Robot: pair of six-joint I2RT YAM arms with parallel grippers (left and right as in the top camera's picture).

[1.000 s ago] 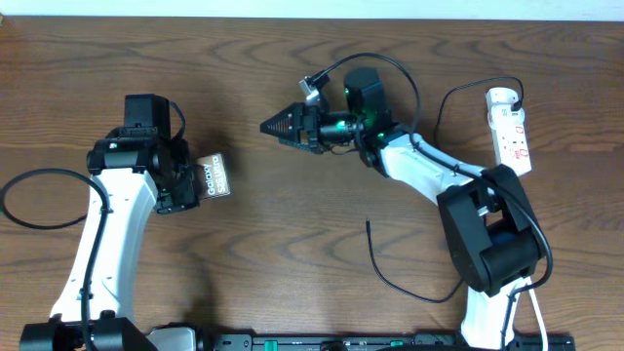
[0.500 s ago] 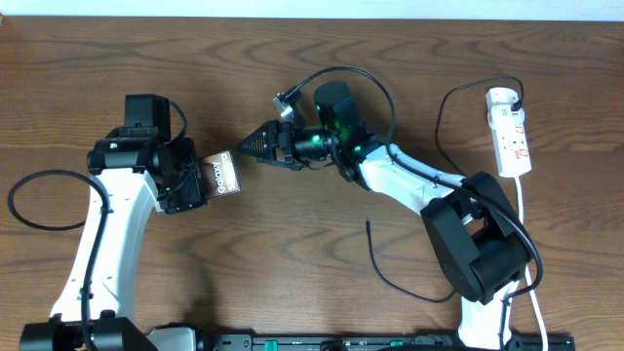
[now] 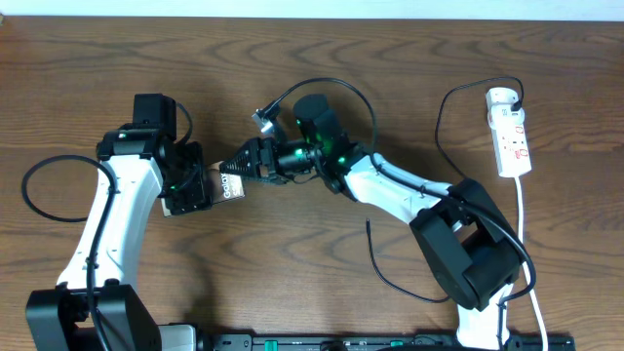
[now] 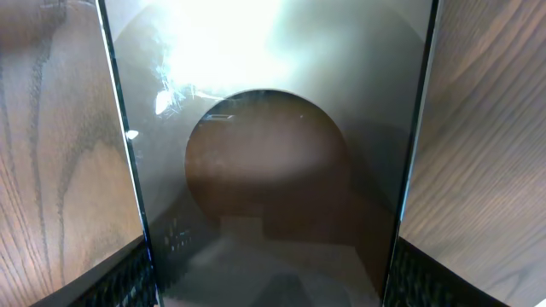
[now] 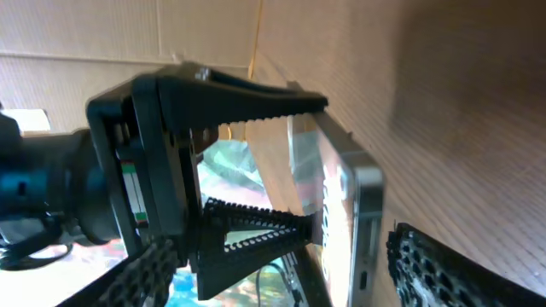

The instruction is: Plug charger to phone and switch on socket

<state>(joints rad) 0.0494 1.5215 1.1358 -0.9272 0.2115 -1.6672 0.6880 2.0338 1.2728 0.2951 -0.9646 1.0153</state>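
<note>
Phone (image 3: 228, 183) sits clamped in left end effector (image 3: 200, 185). Right end effector (image 3: 242, 166) has jaws apart at phone's free end; contact unclear. Charger (image 3: 370, 249) lies loose on table (image 3: 292, 292) to the right of right end effector, power strip (image 3: 510, 132) well beyond.

- Phone (image 3: 230, 183): dark bronze-brown slab with white "Galaxy" lettering, skewed. One end is clamped in the left pincer (image 3: 207, 187), left of centre.
- Charger (image 3: 390, 284): thin black cable, its free tip lying loose on the bench (image 3: 292, 292), well apart from the phone.
- Socket (image 3: 511, 132): narrow white strip with red marks, flat at the far right, the black cable entering its far end.
</note>
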